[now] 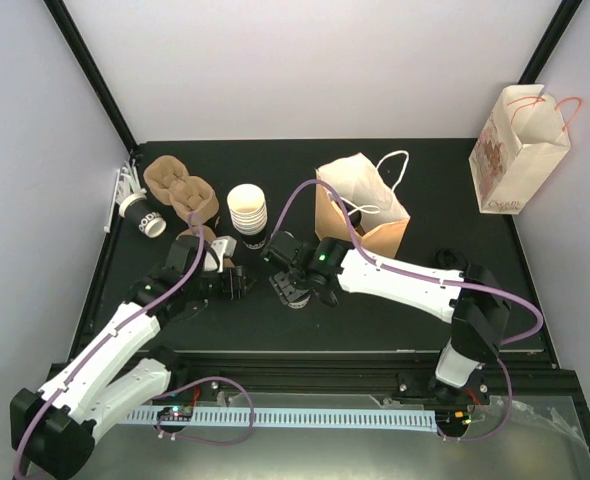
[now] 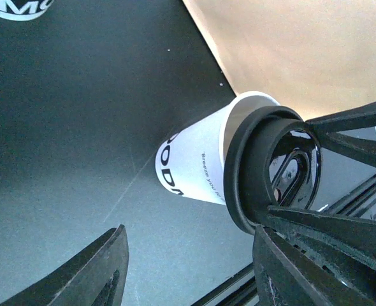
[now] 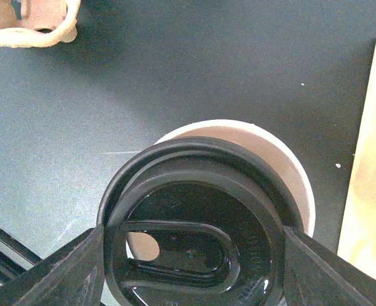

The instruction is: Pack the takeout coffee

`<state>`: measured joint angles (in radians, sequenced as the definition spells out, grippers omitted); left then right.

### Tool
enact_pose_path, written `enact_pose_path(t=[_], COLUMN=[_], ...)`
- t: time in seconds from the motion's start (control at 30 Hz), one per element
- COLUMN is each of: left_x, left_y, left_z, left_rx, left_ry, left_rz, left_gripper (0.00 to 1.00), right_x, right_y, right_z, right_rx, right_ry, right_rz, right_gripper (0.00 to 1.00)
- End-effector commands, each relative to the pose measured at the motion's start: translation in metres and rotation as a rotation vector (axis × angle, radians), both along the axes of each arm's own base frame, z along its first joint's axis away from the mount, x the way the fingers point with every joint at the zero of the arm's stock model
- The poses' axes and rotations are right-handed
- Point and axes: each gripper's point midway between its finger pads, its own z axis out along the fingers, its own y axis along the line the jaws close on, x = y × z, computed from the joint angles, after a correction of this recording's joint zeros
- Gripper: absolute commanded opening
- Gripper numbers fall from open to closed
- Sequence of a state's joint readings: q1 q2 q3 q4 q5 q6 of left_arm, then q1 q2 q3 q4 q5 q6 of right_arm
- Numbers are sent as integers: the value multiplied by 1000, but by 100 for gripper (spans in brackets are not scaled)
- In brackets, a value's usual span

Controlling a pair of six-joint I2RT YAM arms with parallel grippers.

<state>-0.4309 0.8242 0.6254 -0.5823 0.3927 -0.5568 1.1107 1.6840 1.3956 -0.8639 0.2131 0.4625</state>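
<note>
My right claw [image 1: 293, 291] is closed on a black lid [image 3: 194, 236], one finger on each side of its rim, the top face turned up to my wrist camera. The lid lies over the mouth of a white cup [image 2: 194, 172] but off centre, so a crescent of the cup's rim shows past its edge. The cup stands upright on the dark surface [image 2: 79, 127], long axis vertical, mouth up and dark lettering at the base. It is near the middle, just beside the brown bag [image 1: 365, 225]. My left claw [image 2: 189, 255] is at the cup's left, apart from it, fingers spread and empty. Farther back, a stack [image 1: 246, 210] of cups stands mouth up.
</note>
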Motion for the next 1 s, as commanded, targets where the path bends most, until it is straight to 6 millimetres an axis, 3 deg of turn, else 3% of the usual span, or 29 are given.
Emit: enact_pose_path(t=[0.0, 0.4, 0.67, 0.97], left_x=[3, 7, 9, 12], left_y=[-8, -12, -13, -19], left_z=[4, 1, 0, 3], left_rx=[-36, -45, -54, -93], left_ry=[-8, -1, 6, 9], left_rz=[-42, -63, -71, -84], left_gripper=[56, 55, 55, 55], right_x=[4, -2, 9, 16], right_y=[-1, -8, -15, -8], right_z=[-2, 38, 30, 19], right_rx=[6, 80, 41, 38], right_ry=[12, -17, -12, 32], right_rz=[-18, 3, -25, -14], right_gripper=[61, 62, 62, 62])
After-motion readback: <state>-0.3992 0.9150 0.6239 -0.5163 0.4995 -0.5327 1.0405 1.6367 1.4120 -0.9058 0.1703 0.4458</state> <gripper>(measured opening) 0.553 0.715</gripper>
